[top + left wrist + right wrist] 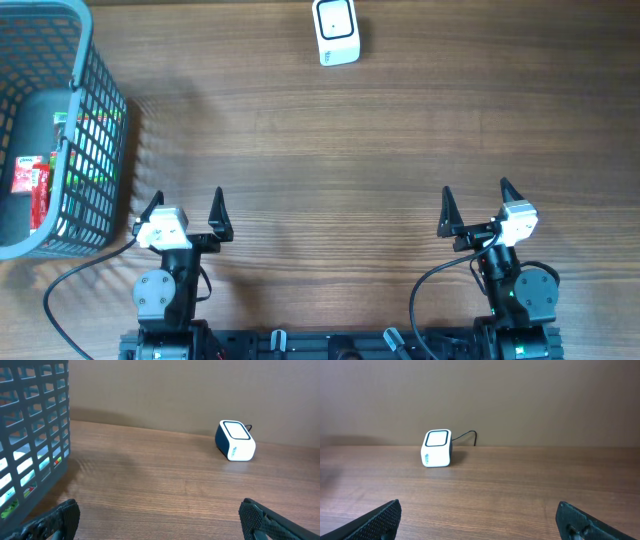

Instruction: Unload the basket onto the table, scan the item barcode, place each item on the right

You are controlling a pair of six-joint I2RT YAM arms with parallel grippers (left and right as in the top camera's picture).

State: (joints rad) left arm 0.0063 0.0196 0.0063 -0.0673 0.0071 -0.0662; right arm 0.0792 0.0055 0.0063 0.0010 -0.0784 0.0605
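Note:
A small white barcode scanner (336, 30) with a dark window stands at the far edge of the table, also in the left wrist view (235, 440) and the right wrist view (437, 448). Items in red and green packaging (30, 185) lie inside a grey mesh basket (100, 120) at the far left; the basket's wall shows in the left wrist view (35, 435). My left gripper (186, 212) is open near the front edge, empty, right of the basket. My right gripper (478, 207) is open and empty at the front right. Both sets of jaws stand wide apart over bare wood.
A thin cable runs from the scanner toward the back wall (467, 435). The wooden tabletop (330, 160) stretches between the grippers and the scanner. A black cable (70, 280) loops beside the left arm's base.

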